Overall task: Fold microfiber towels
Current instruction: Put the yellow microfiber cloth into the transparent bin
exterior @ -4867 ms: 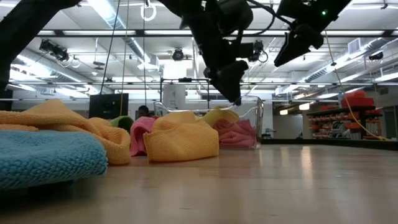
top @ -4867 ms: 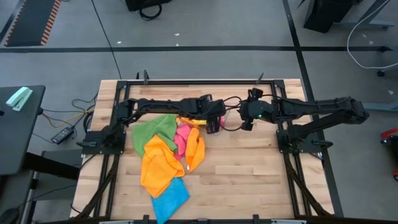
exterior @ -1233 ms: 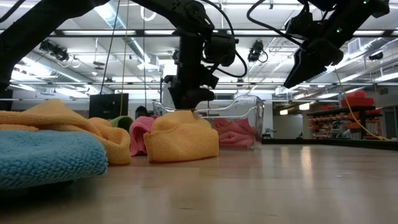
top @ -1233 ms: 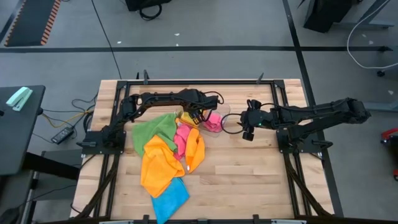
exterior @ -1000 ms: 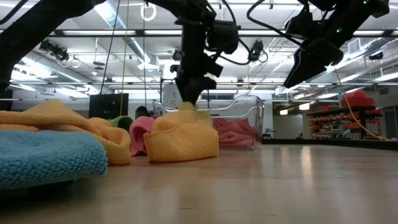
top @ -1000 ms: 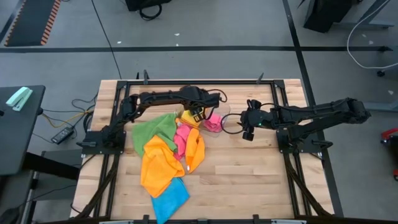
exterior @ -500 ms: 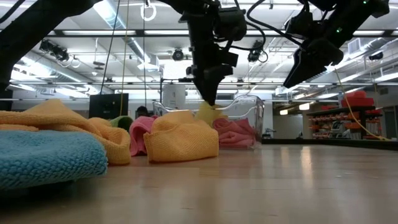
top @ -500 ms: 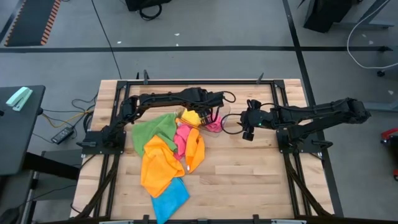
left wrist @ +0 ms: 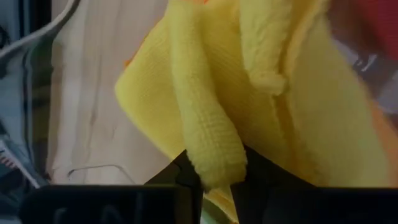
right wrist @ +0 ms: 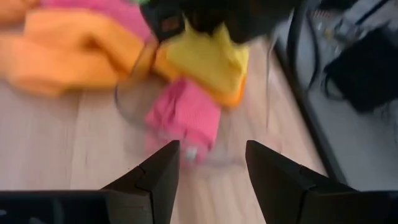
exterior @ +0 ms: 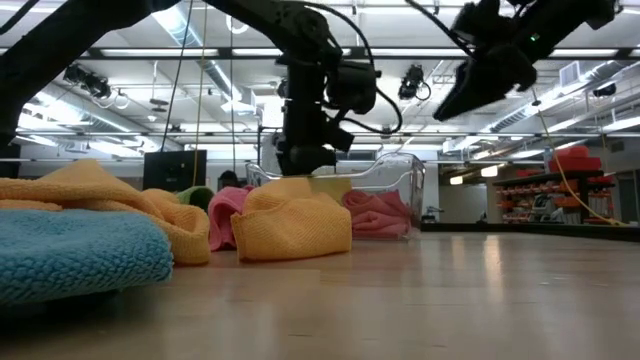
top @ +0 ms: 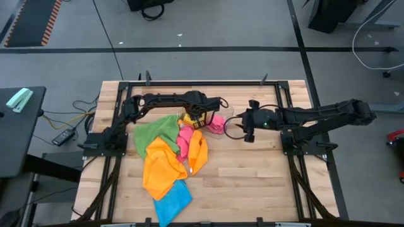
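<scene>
Pinching yellow towel (left wrist: 211, 124): left hand (left wrist: 214, 180), wrist view only | right hand (right wrist: 211, 165) parted, empty, aloft

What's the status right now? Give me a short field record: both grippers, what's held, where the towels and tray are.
left gripper: at the far side of the towel pile, jaws pinched on a fold of the yellow towel
right gripper: hovering off the table beside the tray, jaws open, holding nothing
clear plastic tray: far centre of the table, a pink towel inside it
towel pile: green, orange and blue towels lie unfolded, overlapping
folding: not started
</scene>
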`<move>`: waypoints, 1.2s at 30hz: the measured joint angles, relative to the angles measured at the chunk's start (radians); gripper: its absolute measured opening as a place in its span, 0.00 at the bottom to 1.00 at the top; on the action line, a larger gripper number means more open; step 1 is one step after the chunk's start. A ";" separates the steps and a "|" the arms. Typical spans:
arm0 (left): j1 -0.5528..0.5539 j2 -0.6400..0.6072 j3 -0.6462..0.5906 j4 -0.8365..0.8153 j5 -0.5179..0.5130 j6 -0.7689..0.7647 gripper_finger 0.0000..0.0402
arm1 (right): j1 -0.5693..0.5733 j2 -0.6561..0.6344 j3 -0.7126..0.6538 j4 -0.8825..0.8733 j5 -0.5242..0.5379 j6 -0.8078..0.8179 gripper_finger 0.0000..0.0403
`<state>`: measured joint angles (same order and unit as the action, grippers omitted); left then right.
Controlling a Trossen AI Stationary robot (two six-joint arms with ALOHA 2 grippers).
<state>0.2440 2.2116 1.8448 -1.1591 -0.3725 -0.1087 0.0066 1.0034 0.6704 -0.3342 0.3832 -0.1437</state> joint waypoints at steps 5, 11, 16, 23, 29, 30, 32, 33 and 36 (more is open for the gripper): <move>0.009 0.000 -0.004 -0.028 -0.001 0.024 0.15 | -0.044 0.054 0.000 0.138 -0.078 -0.062 0.48; 0.007 0.000 -0.004 -0.026 0.000 0.065 0.12 | -0.144 0.190 0.000 0.281 -0.204 -0.083 0.48; 0.021 0.000 -0.004 -0.020 0.000 0.080 0.11 | -0.210 0.263 0.000 0.361 -0.299 -0.088 0.48; 0.035 0.000 -0.004 0.043 0.028 0.144 0.10 | -0.223 0.219 0.000 0.272 -0.313 -0.081 0.48; 0.036 -0.023 -0.006 0.059 0.036 0.147 0.09 | -0.223 0.145 0.000 0.203 -0.310 -0.057 0.48; 0.039 -0.034 -0.021 0.065 0.038 0.147 0.08 | -0.223 0.137 0.000 0.202 -0.310 -0.055 0.48; 0.046 -0.058 -0.065 0.088 0.038 0.141 0.07 | -0.223 0.124 0.000 0.199 -0.310 -0.047 0.48; 0.050 -0.073 -0.093 0.094 0.039 0.133 0.07 | -0.222 0.119 0.000 0.191 -0.310 -0.042 0.48; 0.058 -0.132 -0.174 0.155 0.079 0.109 0.07 | -0.218 0.115 0.000 0.187 -0.310 -0.040 0.48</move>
<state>0.3023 2.0799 1.6707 -1.0038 -0.2935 0.0003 -0.2115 1.1183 0.6708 -0.1469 0.0731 -0.1833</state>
